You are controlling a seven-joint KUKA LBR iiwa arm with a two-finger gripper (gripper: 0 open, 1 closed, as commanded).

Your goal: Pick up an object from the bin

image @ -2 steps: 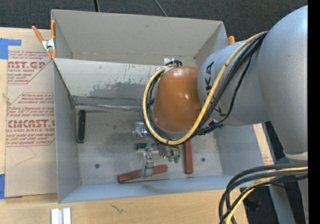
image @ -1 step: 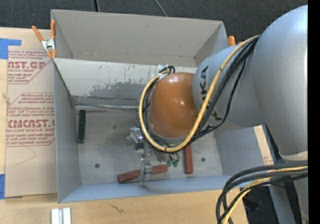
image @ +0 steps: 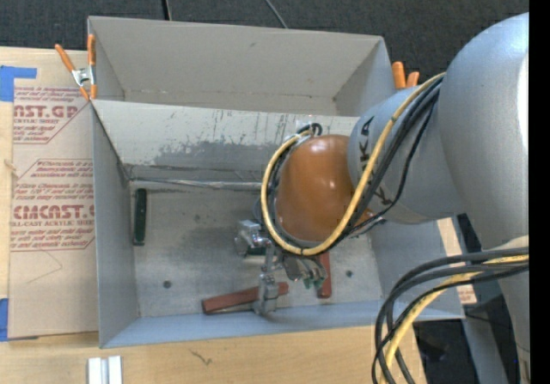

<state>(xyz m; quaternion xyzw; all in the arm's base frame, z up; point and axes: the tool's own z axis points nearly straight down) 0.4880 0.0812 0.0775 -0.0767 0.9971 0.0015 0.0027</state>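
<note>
My gripper [image: 268, 295] hangs below the orange dome, low in the bin near its front wall. It is right at the right end of a flat reddish-brown strip [image: 230, 302] that lies along the front wall. Whether it touches the strip is unclear. A second small red piece [image: 324, 281] lies just right of the gripper, partly hidden by the arm's fittings.
A dark green bar [image: 138, 216] lies along the left wall, far from the gripper. The arm and its yellow cables cover the right part of the bin.
</note>
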